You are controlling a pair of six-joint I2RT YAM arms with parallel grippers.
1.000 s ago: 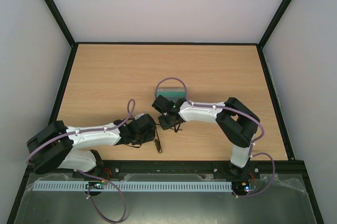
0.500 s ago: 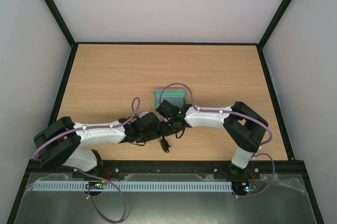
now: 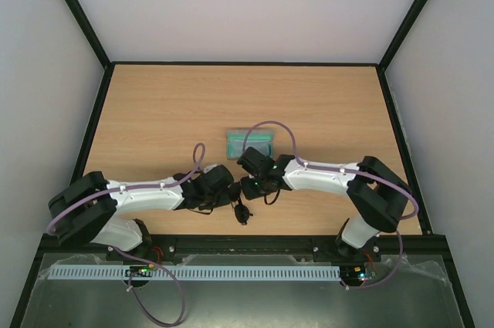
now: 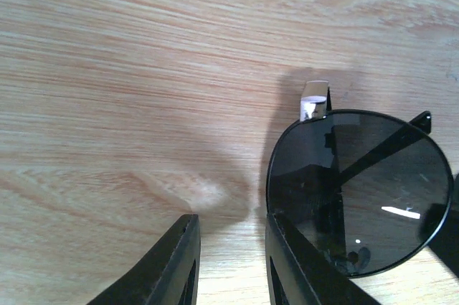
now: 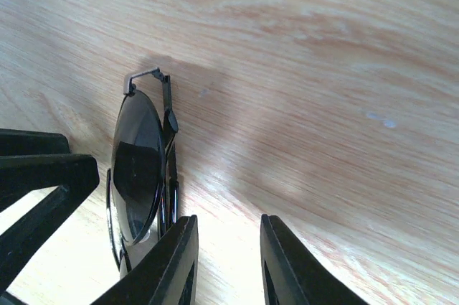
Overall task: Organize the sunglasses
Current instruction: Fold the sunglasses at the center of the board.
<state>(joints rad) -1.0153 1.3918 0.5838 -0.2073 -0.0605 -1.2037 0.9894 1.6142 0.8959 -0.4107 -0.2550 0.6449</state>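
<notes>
While both arms reach in toward each other close to the near edge of the pale wooden bench point(image 3: 154, 112), I find the small wire-framed sunglasses point(image 3: 241, 211) with round dark lenses lying just below the two wrists, roughly midway along that edge and a touch to its left. From the left wrist camera the left gripper point(image 4: 229, 227) shows a narrow gap between its black fingers point(image 4: 294, 269); only bare wood grain fills that gap, so it has hold of nothing. One round lens point(image 4: 373, 176) sits just outside its right-hand finger, the frame's edge meeting that finger or passing behind it; I cannot tell which. From the right wrist camera the right gripper point(image 5: 228, 222) is parted by about the same amount, again with only wood between the fingers point(image 5: 172, 262). I see the sunglasses point(image 5: 140, 169) edge-on there, standing on their rim just beside the left of those two fingers, the lower part of the frame hidden behind it. On their far side a black angular shape point(image 5: 43, 176) enters from the picture's left edge, which I take for the other arm's fingers. A grey-green rectangular case point(image 3: 249, 143) lies farther in, near the middle of the bench, apart from the sunglasses and half behind the right arm's purple cable point(image 3: 270, 123).
</notes>
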